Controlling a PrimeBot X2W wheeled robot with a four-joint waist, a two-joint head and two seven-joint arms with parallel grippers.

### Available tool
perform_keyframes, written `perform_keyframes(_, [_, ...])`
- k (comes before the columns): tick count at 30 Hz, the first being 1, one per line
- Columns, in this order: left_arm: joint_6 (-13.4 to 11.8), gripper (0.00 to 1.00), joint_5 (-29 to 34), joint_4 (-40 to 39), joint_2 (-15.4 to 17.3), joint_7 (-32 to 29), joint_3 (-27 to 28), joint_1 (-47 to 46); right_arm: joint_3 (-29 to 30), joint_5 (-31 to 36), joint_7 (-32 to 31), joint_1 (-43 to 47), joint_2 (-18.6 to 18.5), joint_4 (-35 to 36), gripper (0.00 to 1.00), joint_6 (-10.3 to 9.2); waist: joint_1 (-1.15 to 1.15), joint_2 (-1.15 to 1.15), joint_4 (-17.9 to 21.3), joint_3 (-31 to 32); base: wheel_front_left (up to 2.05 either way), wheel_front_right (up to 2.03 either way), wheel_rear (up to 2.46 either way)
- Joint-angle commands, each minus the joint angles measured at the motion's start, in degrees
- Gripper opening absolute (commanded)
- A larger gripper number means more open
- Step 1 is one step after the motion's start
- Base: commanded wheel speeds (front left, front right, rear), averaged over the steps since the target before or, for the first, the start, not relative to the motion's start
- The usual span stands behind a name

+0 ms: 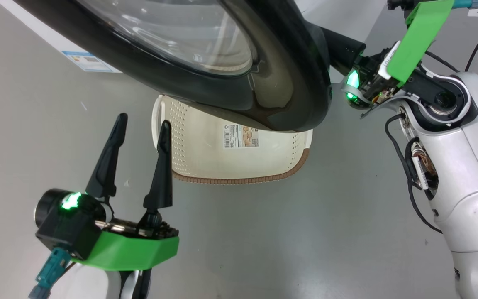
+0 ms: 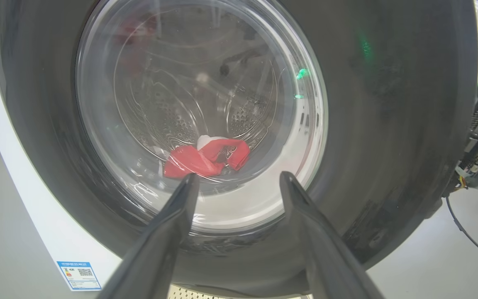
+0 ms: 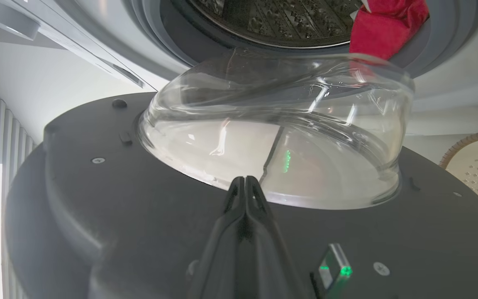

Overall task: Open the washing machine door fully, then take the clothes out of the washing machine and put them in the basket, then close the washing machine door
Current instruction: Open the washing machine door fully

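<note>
Plainly ajar: large round washing machine door (image 1: 293, 83) with wide glossy black rim and bulging clear glass window (image 1: 189, 37), standing out from the big white front-loading washing machine (image 2: 23, 187) and hanging over the far part of the small cream-white perforated plastic basket (image 1: 197, 153) with brown woven-look rim, set on the grey floor (image 1: 264, 232).

Added by the head view: white paper label (image 1: 241, 136) on the basket's bottom, barcode and print too small to read. Low at left there, left gripper (image 1: 143, 120), two long dark fingers well apart, holding nothing, tips near the basket's left end.

Through the left wrist view: outer face of the door, and behind its glass the soft bright red and white clothes (image 2: 206, 160), lying at the bottom of the perforated steel drum (image 2: 168, 124); dark lettering on the red cloth, not legible. Also small blue label (image 2: 78, 275) at the machine's lower corner, QR code on it, text unreadable.

From the right wrist view instead: matt dark inner face of the door with screws, glass bowl rising toward the grey rubber gasket (image 3: 172, 25), a gap between. Here right gripper (image 3: 245, 182), fingers pressed together with nothing between, laid along that inner face, tips at the edge of the glass; contact not certain. Red cloth at the drum's mouth, top right.
</note>
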State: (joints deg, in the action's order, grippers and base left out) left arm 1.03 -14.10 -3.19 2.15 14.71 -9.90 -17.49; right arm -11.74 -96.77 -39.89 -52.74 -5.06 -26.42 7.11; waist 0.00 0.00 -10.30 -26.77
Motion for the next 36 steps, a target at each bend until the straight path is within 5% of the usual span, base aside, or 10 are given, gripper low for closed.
perform_keyframes(1, [-0.3,1.0,0.4,-1.4,0.8,0.3,1.8,0.4,-1.2,-0.7,-0.3,1.7,0.7,2.8,0.0,0.37,0.0,0.0,0.3,0.1,0.0,0.0,0.0])
perform_keyframes(17, [-0.3,1.0,0.1,-0.8,0.8,0.3,2.1,0.4,-8.3,-5.5,1.7,6.9,-3.6,8.8,0.0,0.37,0.0,0.0,0.1,2.0,0.0,0.0,0.0])
perform_keyframes(36, [-2.3,1.0,-1.7,1.1,0.7,0.3,1.6,3.8,-20.3,-17.4,11.1,12.3,-12.9,13.8,0.0,0.37,0.0,0.0,-6.2,9.0,0.0,0.0,0.0])
